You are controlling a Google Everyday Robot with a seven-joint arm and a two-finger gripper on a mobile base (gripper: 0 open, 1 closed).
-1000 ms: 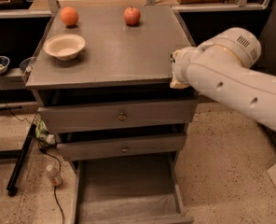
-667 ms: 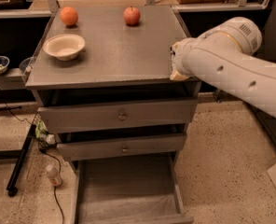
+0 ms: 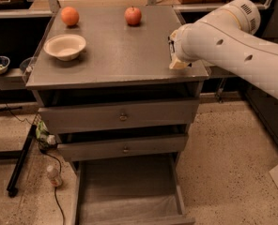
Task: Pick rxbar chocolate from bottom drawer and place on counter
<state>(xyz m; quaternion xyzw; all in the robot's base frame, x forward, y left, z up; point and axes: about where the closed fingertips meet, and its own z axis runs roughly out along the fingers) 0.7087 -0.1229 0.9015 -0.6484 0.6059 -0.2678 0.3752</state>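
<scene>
The bottom drawer (image 3: pixel 129 209) is pulled out at the foot of the grey cabinet, and its pale grey liner shows with nothing on it. The rxbar chocolate shows in part, as a dark edge at my gripper's fingers. The counter (image 3: pixel 115 55) is the flat grey top of the cabinet. My gripper (image 3: pixel 173 51) is at the end of the white arm (image 3: pixel 233 41), which reaches in from the right. It sits over the counter's right edge, and most of it is hidden by the wrist.
On the counter stand a white bowl (image 3: pixel 65 46) at the left, an orange (image 3: pixel 69 16) at the back left and a red apple (image 3: pixel 133 15) at the back. Two shut upper drawers with brass knobs (image 3: pixel 123 117) sit below. A plastic bottle (image 3: pixel 53 176) and cables lie on the floor at the left.
The arm has lifted and drawn back, so the gripper end has moved up and slightly left along the counter's right edge. Nothing else has moved.
</scene>
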